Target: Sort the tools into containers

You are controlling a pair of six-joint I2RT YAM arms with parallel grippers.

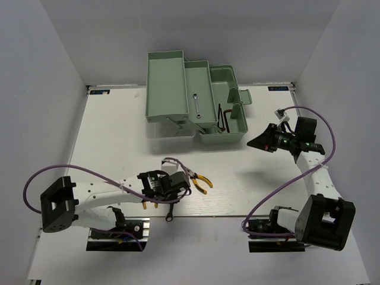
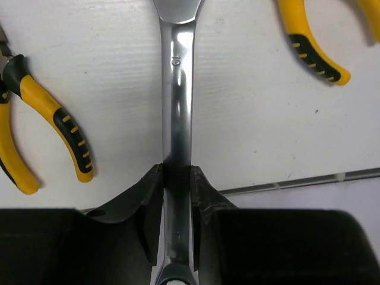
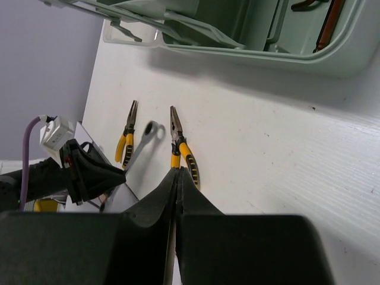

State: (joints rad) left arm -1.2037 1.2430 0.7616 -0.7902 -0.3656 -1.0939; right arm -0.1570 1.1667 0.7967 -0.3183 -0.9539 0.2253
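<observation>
My left gripper (image 1: 177,191) (image 2: 177,169) is shut on the shaft of the long silver wrench (image 2: 177,101) (image 3: 149,133), low over the table's front edge; its ring end (image 1: 170,218) sticks out toward me. One pair of yellow-handled pliers (image 1: 202,181) (image 2: 314,50) (image 3: 184,153) lies just right of it. The other (image 2: 56,127) (image 3: 126,135) lies just left. The pale green toolbox (image 1: 172,65) (image 3: 249,56) stands open at the back, with a short wrench (image 1: 197,105) in its middle tray and dark hex keys (image 1: 222,119) (image 3: 329,24) in its base. My right gripper (image 1: 261,141) (image 3: 179,171) hovers right of the box, shut and empty.
A purple cable (image 1: 89,169) loops over the left arm and another (image 1: 323,127) over the right arm. The toolbox's translucent lid (image 1: 169,127) lies flat in front of the box. White walls close in the table on three sides.
</observation>
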